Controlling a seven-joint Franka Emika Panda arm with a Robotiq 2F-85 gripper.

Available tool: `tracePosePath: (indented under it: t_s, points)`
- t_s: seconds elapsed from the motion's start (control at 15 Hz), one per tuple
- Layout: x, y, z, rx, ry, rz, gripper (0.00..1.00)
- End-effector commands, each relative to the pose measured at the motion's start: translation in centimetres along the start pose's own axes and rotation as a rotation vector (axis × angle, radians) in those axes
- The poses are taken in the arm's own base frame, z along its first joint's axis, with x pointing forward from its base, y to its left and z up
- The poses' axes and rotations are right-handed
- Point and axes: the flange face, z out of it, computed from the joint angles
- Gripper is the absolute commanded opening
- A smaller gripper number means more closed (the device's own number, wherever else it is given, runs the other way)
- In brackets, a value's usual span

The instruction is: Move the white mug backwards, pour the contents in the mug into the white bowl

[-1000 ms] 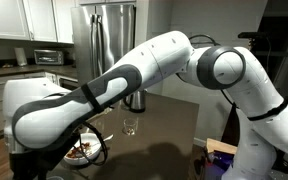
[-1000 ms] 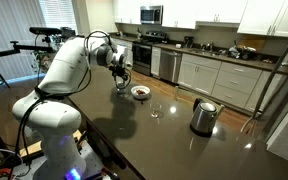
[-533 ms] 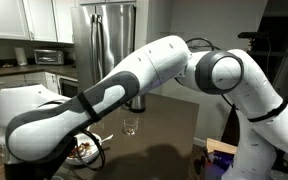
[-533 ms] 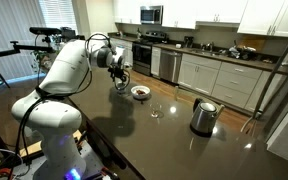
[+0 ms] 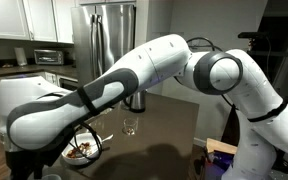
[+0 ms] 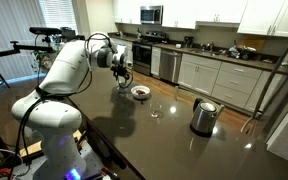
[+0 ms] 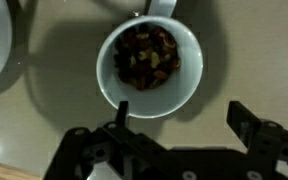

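Although the arm drifts a touch over the last second, almost nothing else changes. The gripper (image 6: pixel 119 76) hangs at the left end of the dark counter (image 6: pixel 174 140), its jaws as wide apart as a second ago and holding nothing.

Directly beneath it sits the white mug (image 7: pixel 154 103), upright and in the same spot. Its brown contents (image 7: pixel 147 57) are heaped inside, and its handle is on the side away from the fingers. In the wrist view one fingertip (image 7: pixel 122 108) overlaps the mug's near rim while the other stands clear off to the side, so the mug isn't centred between them yet.

Just right of the mug comes the white bowl (image 6: pixel 141 96), already showing brown bits of its own. Further right stand the clear glass (image 6: pixel 155 110) and then the steel kettle (image 6: pixel 204 116), both well apart from the action.

The read: the approach is still going on and no grasp has begun, so neither the backward move nor the pour is under way. A small sideways correction looks needed before closing.
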Motion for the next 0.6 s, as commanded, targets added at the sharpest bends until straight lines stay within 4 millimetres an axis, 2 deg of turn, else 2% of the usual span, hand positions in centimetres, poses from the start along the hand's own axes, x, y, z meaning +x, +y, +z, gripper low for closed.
tracePosePath:
  t_s: [0.0, 0.53]
  points:
    - [0.8, 0.6, -1.0, -0.050, 0.006, -0.048, 1.00]
    - [0.9, 1.7, 0.6, -0.072, 0.014, -0.057, 1.00]
